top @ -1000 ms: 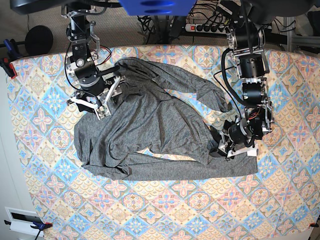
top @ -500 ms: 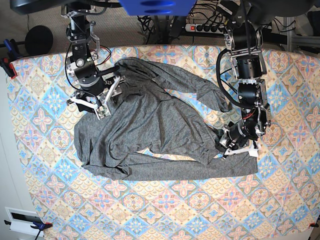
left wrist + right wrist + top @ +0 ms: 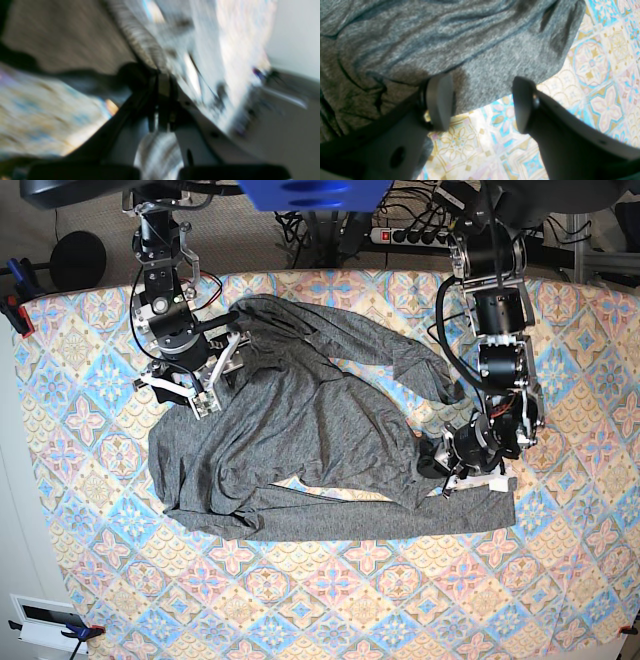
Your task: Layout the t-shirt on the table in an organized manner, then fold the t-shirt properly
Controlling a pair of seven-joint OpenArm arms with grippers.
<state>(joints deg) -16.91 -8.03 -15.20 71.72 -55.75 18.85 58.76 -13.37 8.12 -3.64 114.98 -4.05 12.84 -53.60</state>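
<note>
The t-shirt (image 3: 300,430) is lying crumpled across the middle of the table (image 3: 90,580), spreading from the upper left of the base view down to the lower right. At the upper left of that view, the right gripper (image 3: 190,392) is sitting over the garment's upper-left edge. In the right wrist view its jaws are standing wide apart, holding nothing: the grey fabric (image 3: 445,50) is filling the upper part of the frame, its edge is passing just behind the two fingertips (image 3: 439,100), and patterned cloth (image 3: 480,140) is showing in the gap between them. At the right of the base view, the left gripper (image 3: 450,472) is sitting low at the shirt's right end, near the lower hem. The left wrist view is badly blurred; the jaws are drawn fully together, and whether fabric is pinched between them cannot be told.
</note>
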